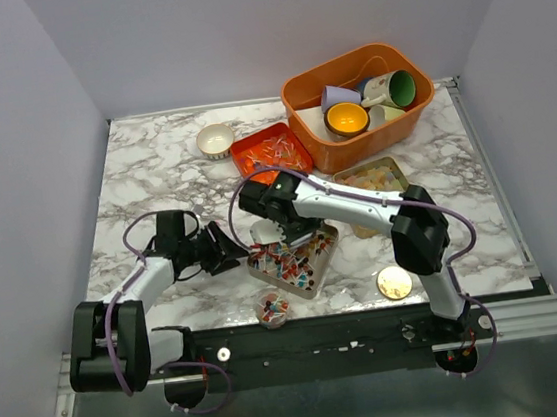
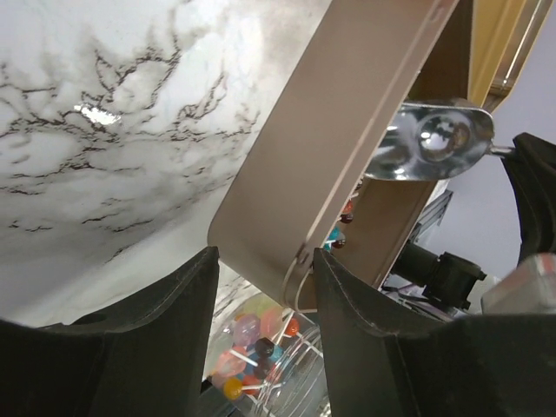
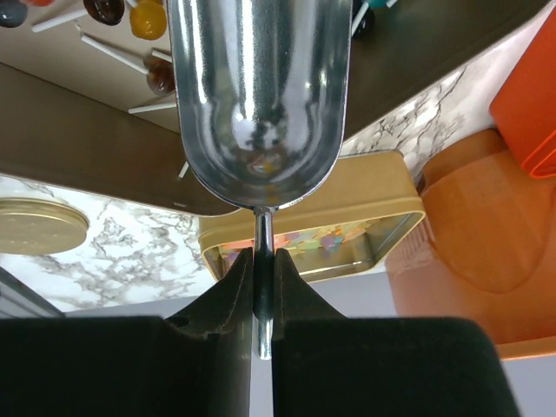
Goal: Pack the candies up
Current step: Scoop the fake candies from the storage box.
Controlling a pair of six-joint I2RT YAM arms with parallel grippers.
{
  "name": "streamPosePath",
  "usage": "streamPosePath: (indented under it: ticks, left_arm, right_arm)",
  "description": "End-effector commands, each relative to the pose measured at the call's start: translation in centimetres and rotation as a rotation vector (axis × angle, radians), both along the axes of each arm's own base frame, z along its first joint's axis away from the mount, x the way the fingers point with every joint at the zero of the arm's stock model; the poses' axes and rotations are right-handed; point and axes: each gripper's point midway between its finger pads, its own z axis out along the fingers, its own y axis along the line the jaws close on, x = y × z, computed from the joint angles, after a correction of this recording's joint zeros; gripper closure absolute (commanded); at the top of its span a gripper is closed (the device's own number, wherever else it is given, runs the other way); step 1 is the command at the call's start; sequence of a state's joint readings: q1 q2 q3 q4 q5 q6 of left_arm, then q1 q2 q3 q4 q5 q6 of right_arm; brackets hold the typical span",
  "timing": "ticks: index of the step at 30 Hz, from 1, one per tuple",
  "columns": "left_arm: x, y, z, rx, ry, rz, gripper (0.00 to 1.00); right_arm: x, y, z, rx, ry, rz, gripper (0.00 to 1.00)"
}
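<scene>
Candies point(image 1: 289, 260) heaped in tin point(image 2: 347, 130) just below right gripper point(image 3: 263, 261) | right gripper pinches scoop point(image 3: 261, 87) handle | left gripper point(image 2: 265, 269) open at tin corner | clear cup point(image 2: 261, 347) just past left gripper

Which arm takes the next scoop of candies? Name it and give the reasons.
Right. The right claw is clamped on the handle of the metal scoop, whose empty bowl is over the tray of candies. The left claw is open at that tray's edge.
</scene>
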State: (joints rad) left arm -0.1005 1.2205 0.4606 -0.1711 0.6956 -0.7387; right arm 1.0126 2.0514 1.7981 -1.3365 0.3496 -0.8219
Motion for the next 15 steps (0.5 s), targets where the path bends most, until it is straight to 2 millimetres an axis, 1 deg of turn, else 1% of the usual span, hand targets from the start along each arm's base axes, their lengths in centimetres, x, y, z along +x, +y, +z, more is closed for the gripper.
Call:
streamPosePath:
  ticks: [1, 4, 5, 7, 8, 10, 12, 14, 15]
  left_arm:
    - [-0.2, -0.3, -0.9, -0.027, 0.034, 0.028, 0.44]
    - [-0.3, -0.6, -1.0, -0.056, 0.058, 0.045, 0.45]
    - [-0.8, -0.9, -1.3, -0.068, 0.077, 0.037, 0.45]
    - [-0.8, -1.3, -1.2, -0.096, 0.1, 0.046, 0.44]
    - [-1.2, -1.9, -1.2, -0.114, 0.116, 0.028, 0.44]
    - [-1.0, -2.6, -1.0, -0.138, 0.129, 0.022, 0.43]
    - [-1.4, -3.4, -1.2, -0.154, 0.158, 0.009, 0.41]
    - [-1.0, -3.9, -1.3, -0.173, 0.194, 0.027, 0.39]
    - [-0.9, -4.2, -1.3, -0.182, 0.209, 0.026, 0.39]
  right_arm:
    - [-1.5, 0.7, -0.8, -0.052, 0.065, 0.111, 0.99]
    - [-1.9, 1.3, -1.3, -0.055, 0.067, 0.153, 0.99]
    - [-2.0, 1.4, -1.5, -0.059, 0.067, 0.162, 0.99]
    - [-2.2, 1.8, -1.8, -0.059, 0.071, 0.181, 0.99]
    - [-2.3, 1.9, -1.9, -0.058, 0.07, 0.186, 0.99]
    - [-2.3, 2.2, -2.1, -0.058, 0.071, 0.192, 0.99]
    - [-2.5, 2.6, -2.3, -0.052, 0.076, 0.199, 0.99]
    - [-2.4, 3.1, -2.6, -0.045, 0.074, 0.205, 0.99]
    - [-2.7, 3.4, -2.8, -0.044, 0.078, 0.211, 0.99]
